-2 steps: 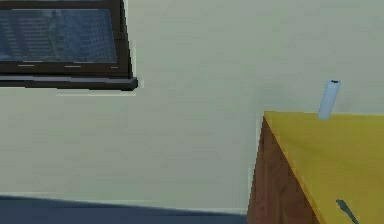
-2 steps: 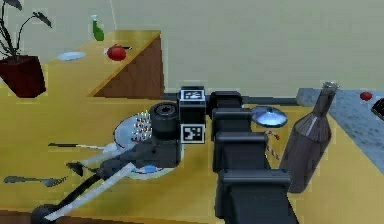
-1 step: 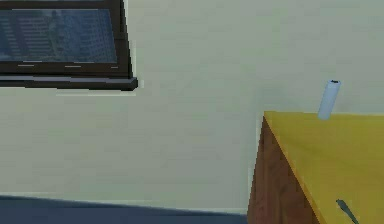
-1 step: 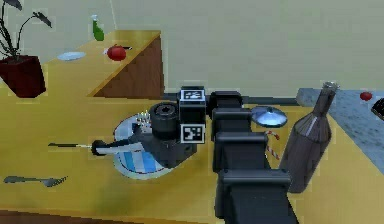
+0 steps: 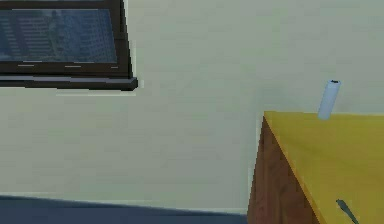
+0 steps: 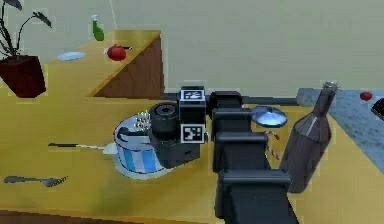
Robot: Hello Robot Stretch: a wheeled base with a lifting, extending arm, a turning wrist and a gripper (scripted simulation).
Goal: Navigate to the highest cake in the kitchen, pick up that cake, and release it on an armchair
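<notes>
**Watching the arm (image 6: 255,180) stretched across the yellow counter (image 6: 70,115)**

From my side view, the dark bar of the arm runs up from the bottom edge, and its two white marker squares (image 6: 191,112) stand at the far end. Left of them sits the gripper (image 6: 150,125). A round blue-and-white thing (image 6: 135,152) with a pale rim lies on the counter right at it. Its shape is clear enough for me to call it the cake with confidence. With that thing lying at the fingers, I cannot tell whether the gripper holds anything, nor how its fingers are set.

A knife (image 6: 80,147) lies just left of the round thing, and another utensil (image 6: 30,181) lies nearer the bottom left corner. A dark bottle (image 6: 310,130) stands upright right of the arm, with a grey dish (image 6: 268,118) just beside it and a small red thing (image 6: 366,97) farther right. At the far left are a potted plant (image 6: 22,70), a pale plate (image 6: 70,56), a green bottle (image 6: 97,30) and a red round fruit (image 6: 117,52).

Ahead I see a cream wall (image 5: 200,110) with a dark-framed window (image 5: 60,45) at upper left. A counter corner is at the right, bearing a white upright cylinder (image 5: 328,98).
</notes>
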